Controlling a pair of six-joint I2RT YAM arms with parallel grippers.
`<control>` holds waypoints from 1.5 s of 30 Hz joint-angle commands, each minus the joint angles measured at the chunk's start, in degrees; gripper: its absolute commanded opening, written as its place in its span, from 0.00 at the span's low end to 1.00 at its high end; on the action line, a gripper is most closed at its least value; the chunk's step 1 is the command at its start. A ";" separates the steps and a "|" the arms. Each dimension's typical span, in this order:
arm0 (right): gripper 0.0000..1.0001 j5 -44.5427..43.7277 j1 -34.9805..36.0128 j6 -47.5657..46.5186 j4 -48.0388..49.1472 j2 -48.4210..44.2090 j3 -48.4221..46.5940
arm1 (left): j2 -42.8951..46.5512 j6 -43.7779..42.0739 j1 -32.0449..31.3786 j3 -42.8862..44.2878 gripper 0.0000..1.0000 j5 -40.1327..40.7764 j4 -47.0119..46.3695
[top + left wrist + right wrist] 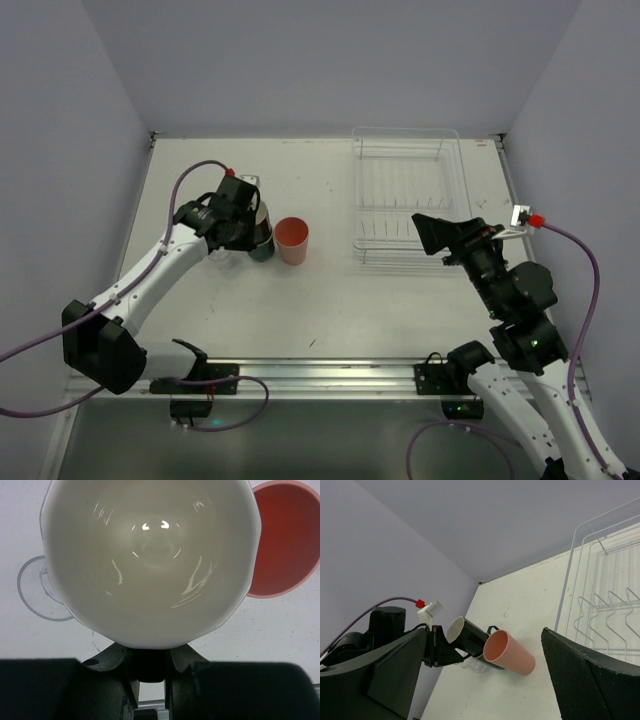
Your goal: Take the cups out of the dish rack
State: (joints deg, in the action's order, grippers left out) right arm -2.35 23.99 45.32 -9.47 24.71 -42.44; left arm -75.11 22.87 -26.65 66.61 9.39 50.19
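L gripper [248, 208] clamped on black cup [150, 555], cup tilted, just left of salmon tumbler [292, 240], well left of dish rack [405, 150]. R gripper [432, 232] spread wide, empty, at rack's near edge.

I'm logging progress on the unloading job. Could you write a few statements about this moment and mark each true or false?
1. The left gripper holds the black cup. True.
2. The salmon tumbler stands inside the dish rack. False: it stands on the table, left of the rack.
3. The right gripper has its jaws apart and holds nothing. True.
4. The black cup is black inside. False: its inside is white.
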 commanded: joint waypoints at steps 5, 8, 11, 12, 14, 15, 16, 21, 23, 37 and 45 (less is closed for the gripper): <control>0.99 -1.69 -0.17 -1.11 0.60 -0.01 -1.86 | -0.39 -1.52 -0.24 -0.33 0.00 1.07 -6.51; 0.99 -1.69 -0.17 -1.29 0.69 -0.19 -1.69 | -0.83 -1.60 -0.24 -0.78 0.00 0.81 -6.95; 0.99 -1.61 -0.17 -1.20 0.60 0.16 -1.42 | -1.35 -1.78 -0.24 -0.69 0.00 0.81 -7.22; 0.99 -1.52 -0.17 -1.11 0.69 0.16 -1.34 | -1.44 -1.87 -0.24 -0.69 0.00 0.89 -7.30; 0.99 -1.52 -0.17 -1.20 0.69 0.16 -1.25 | -1.79 -1.87 -0.15 -0.60 0.00 1.07 -7.39; 0.99 -1.60 -0.17 -1.11 0.69 0.16 -1.16 | -1.88 -1.95 -0.07 -0.52 0.00 1.25 -7.39; 0.99 -1.61 -0.17 -1.11 0.60 0.16 -1.07 | -2.23 -1.96 -0.15 -0.43 0.00 1.42 -7.39; 0.99 -1.61 -0.08 -1.29 0.60 0.08 -0.89 | -2.85 -1.69 -0.15 0.01 0.00 1.25 -7.39; 0.99 -1.69 -0.08 -1.29 0.60 -0.01 -0.81 | -2.85 -1.60 -0.15 0.10 0.00 1.16 -7.48; 0.99 -0.99 -0.17 -1.11 0.69 0.95 -0.89 | -1.00 -0.99 -0.15 0.71 0.46 3.79 -6.43; 0.99 -0.82 -0.17 -1.11 0.69 1.04 -0.89 | 1.63 -0.55 -0.15 0.98 0.57 5.29 -5.90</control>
State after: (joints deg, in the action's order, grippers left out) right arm -2.63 23.99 44.93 -9.47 24.77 -42.44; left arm -76.49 22.74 -26.65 65.45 12.32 45.82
